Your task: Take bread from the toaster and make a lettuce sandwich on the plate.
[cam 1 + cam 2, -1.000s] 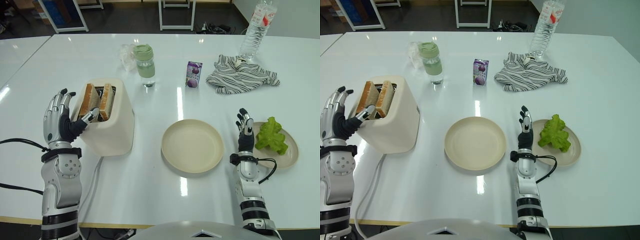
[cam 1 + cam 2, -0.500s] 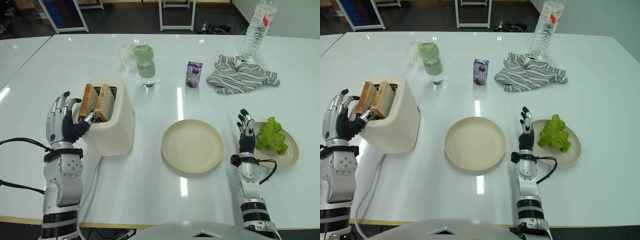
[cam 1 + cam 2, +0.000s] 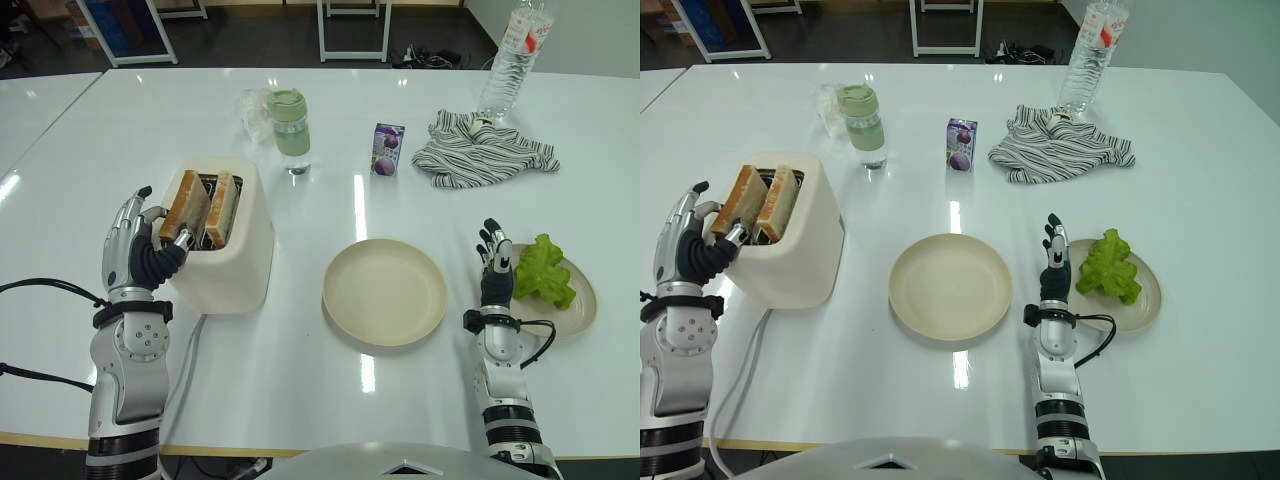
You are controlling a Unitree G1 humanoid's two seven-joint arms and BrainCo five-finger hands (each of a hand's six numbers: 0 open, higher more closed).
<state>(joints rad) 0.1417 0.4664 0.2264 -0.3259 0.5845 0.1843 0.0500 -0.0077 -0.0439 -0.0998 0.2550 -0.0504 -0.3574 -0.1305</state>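
Observation:
A cream toaster (image 3: 238, 268) stands at the table's left with two bread slices sticking up from its slots. My left hand (image 3: 138, 250) is at the toaster's near-left corner, fingers curled around the left slice (image 3: 186, 204), thumb in front of it. The right slice (image 3: 222, 204) stands free. An empty beige plate (image 3: 336, 300) lies in the middle. A lettuce leaf (image 3: 543, 272) rests on a smaller plate (image 3: 586, 305) at the right. My right hand (image 3: 494, 264) stands upright with straight fingers just left of that small plate, holding nothing.
Behind the plates are a green-lidded bottle (image 3: 290, 125), a purple juice carton (image 3: 387, 150), a striped cloth (image 3: 482, 148) and a clear water bottle (image 3: 512, 55). The toaster's cord (image 3: 186, 365) runs toward the table's front edge.
My left hand has barely moved, but its fingers have closed slightly around the left slice. The slices now lean differently, and the toaster has shifted slightly right. The right hand has barely moved.

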